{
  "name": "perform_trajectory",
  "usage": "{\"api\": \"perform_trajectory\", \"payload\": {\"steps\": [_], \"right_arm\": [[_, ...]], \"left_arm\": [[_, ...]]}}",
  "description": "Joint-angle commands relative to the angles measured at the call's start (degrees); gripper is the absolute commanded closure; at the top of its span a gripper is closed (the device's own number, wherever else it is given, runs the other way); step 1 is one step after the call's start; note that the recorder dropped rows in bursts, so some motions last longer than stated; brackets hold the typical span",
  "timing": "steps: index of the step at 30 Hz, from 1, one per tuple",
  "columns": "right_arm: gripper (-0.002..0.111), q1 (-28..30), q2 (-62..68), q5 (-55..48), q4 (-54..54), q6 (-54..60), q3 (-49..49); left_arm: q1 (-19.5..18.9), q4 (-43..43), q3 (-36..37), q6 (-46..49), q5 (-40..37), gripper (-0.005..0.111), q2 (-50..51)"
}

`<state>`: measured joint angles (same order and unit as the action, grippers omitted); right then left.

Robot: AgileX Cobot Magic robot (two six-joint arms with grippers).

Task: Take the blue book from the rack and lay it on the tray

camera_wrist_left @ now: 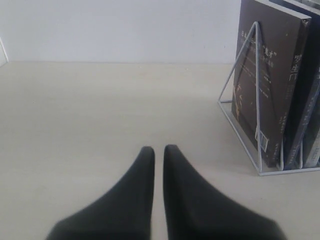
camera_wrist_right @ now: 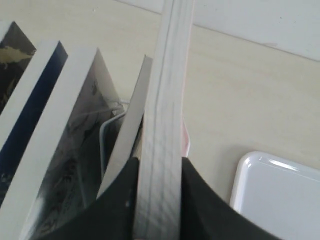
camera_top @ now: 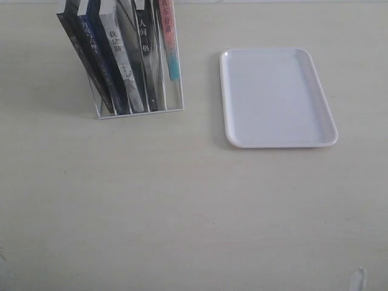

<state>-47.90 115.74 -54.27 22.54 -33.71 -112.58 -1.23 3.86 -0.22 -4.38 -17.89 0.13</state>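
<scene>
The white wire rack [camera_top: 139, 111] stands at the back left, with several books leaning in its slots. The blue book [camera_top: 101, 60] is second from the left, its dark blue spine facing out. From above, its blue cover [camera_wrist_right: 33, 106] shows beside white page edges. My right gripper [camera_wrist_right: 159, 165] is over the rack, out of the exterior view, and is shut on the page edge of the pink-and-teal-spined book [camera_top: 170, 42] in the rightmost slot. My left gripper [camera_wrist_left: 159, 148] hangs low over the table left of the rack [camera_wrist_left: 257, 75], shut and empty. The white tray [camera_top: 276, 97] lies empty to the right.
A black-spined book [camera_wrist_left: 270, 75] fills the rack's leftmost slot, on the side nearest my left gripper. Grey and black books [camera_top: 145, 54] stand between the blue book and the pink one. The tray's corner [camera_wrist_right: 280, 195] lies just to the right of the rack. Bare beige table spreads in front.
</scene>
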Motion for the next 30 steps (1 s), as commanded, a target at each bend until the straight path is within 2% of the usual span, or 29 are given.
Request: {"api": "perform_trajectory", "payload": {"steps": [1,19,21,24,26,27,30], "right_arm": [[0.108,-0.05,1.38,2.71,1.08,-0.35,-0.58],[0.107,-0.05,2.12,2.58,-0.57,-0.81,-0.58],[0.099,-0.05,2.12,2.36,-1.50,-0.81,-0.58],[0.076,-0.05,2.12,2.36,-2.30,-0.68,-0.58],[0.066,-0.05,2.12,2.25,-2.30,-0.69,-0.58],[0.062,-0.05,2.12,2.01,-2.30,-0.69,-0.58],[0.062,-0.05,2.02,0.79,-2.30,-0.69,-0.85]], "left_arm": [[0.46,0.12,0.22,0.12,0.35,0.101,-0.13],[0.46,0.12,0.22,0.12,0.35,0.101,-0.13],[0.46,0.12,0.22,0.12,0.35,0.101,-0.13],[0.46,0.12,0.22,0.12,0.35,0.101,-0.13],[0.46,0.12,0.22,0.12,0.35,0.101,-0.13],[0.46,0.12,0.22,0.12,0.35,0.101,-0.13],[0.46,0.12,0.22,0.12,0.35,0.101,-0.13]]}}
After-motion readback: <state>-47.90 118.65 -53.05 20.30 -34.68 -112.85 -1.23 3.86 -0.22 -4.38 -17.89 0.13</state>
